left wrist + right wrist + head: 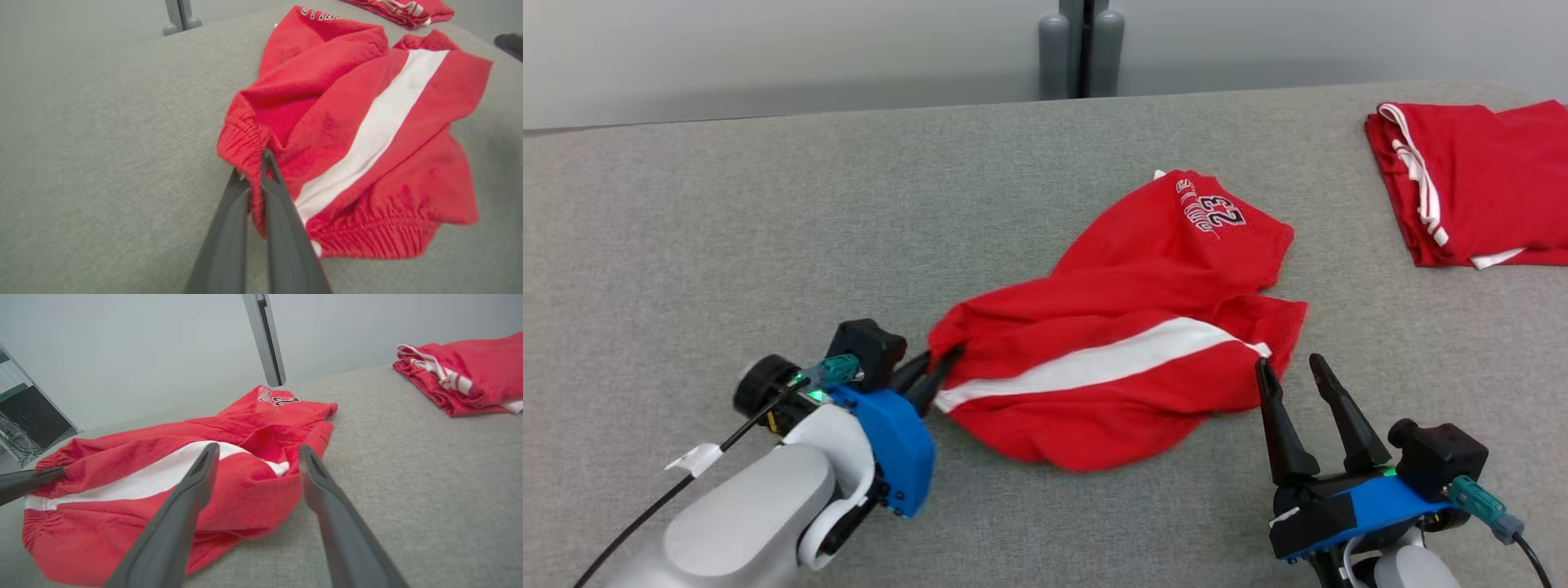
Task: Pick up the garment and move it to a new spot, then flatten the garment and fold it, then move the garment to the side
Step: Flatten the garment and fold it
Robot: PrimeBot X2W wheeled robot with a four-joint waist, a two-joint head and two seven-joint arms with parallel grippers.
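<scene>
Crumpled red white-striped fabric shorts (1127, 310): left gripper (939, 367) clamped on their waistband; right gripper (1289, 365) spread wide, empty, beside them.

Red garment (1094, 327), white stripe (1094, 365)

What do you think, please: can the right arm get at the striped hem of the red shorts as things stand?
Probably yes: the right gripper stands open just beside the red shorts at their striped hem, with nothing between them; the left gripper pinches the waistband, well clear.
</scene>
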